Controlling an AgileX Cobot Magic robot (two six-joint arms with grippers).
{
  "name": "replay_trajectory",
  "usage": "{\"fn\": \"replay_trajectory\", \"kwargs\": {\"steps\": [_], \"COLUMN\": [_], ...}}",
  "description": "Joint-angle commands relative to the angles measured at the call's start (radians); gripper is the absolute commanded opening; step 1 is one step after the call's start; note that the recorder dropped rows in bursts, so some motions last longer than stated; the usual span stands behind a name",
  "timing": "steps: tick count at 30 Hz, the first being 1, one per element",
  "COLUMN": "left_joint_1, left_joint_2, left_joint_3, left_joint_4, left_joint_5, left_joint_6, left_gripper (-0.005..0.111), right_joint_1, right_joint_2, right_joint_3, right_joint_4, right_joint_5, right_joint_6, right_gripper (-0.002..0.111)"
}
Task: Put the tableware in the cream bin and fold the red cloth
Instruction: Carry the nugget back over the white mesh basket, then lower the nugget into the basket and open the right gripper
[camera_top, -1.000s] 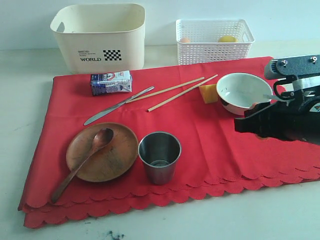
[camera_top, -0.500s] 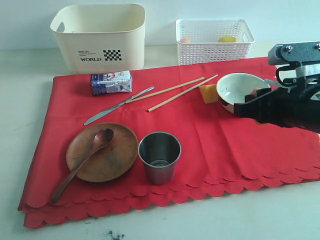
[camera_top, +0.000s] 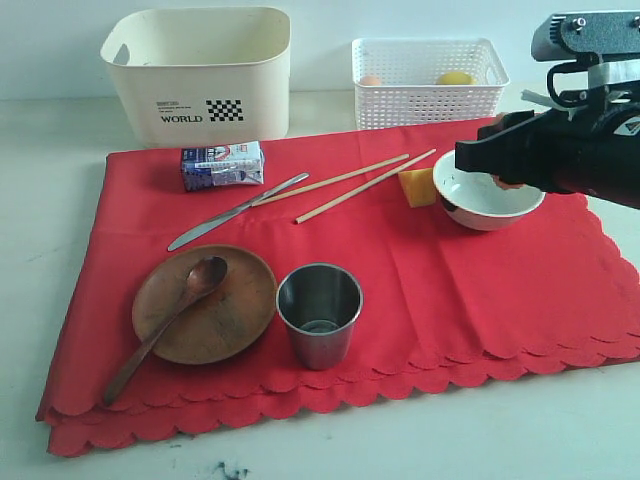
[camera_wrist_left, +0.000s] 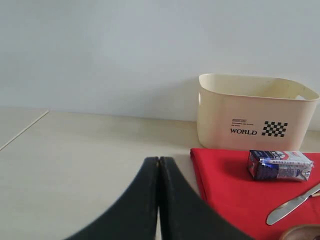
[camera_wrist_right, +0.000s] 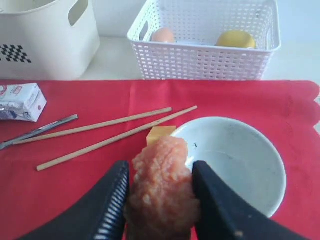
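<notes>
The red cloth (camera_top: 430, 290) lies spread on the table. On it are a wooden plate (camera_top: 235, 315) with a wooden spoon (camera_top: 165, 330) across it, a steel cup (camera_top: 319, 315), a knife (camera_top: 235, 210), two chopsticks (camera_top: 350, 180) and a white bowl (camera_top: 490, 208). The cream bin (camera_top: 200, 75) stands behind the cloth at the back left. My right gripper (camera_top: 490, 160) hangs over the bowl, shut on a pink sausage (camera_wrist_right: 162, 185). My left gripper (camera_wrist_left: 159, 161) is shut and empty, left of the cloth's edge, and does not show in the exterior view.
A white lattice basket (camera_top: 428, 80) at the back right holds an egg (camera_wrist_right: 163, 35) and a lemon (camera_wrist_right: 235, 39). A small milk carton (camera_top: 222, 165) sits on the cloth near the bin. A yellow food block (camera_top: 416, 186) lies beside the bowl.
My right gripper has risen and moved toward the back of the table with the sausage, from beside the bowl to over it. Nothing else has moved.
</notes>
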Motion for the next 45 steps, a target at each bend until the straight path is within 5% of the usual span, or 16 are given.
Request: {"fn": "replay_trajectory", "kwargs": {"steps": [1, 31, 45], "left_joint_1": [-0.008, -0.008, -0.008], "left_joint_2": [-0.007, -0.007, -0.007], "left_joint_3": [0.002, 0.002, 0.002], "left_joint_4": [0.0, 0.0, 0.0], "left_joint_5": [-0.003, -0.003, -0.003], "left_joint_6": [0.0, 0.0, 0.0], "left_gripper": [0.002, 0.002, 0.002], "right_joint_1": [-0.004, -0.317, -0.317], "right_joint_2": [0.047, 0.85, 0.986], "right_joint_3": [-0.015, -1.082, -1.295], "right_joint_4": [-0.012, -0.022, -0.022], "right_joint_5": [-0.114, 0.385, 0.434], "right_joint_6": [-0.012, -0.082, -0.046], "right_gripper": [0.0, 0.0, 0.008]}}
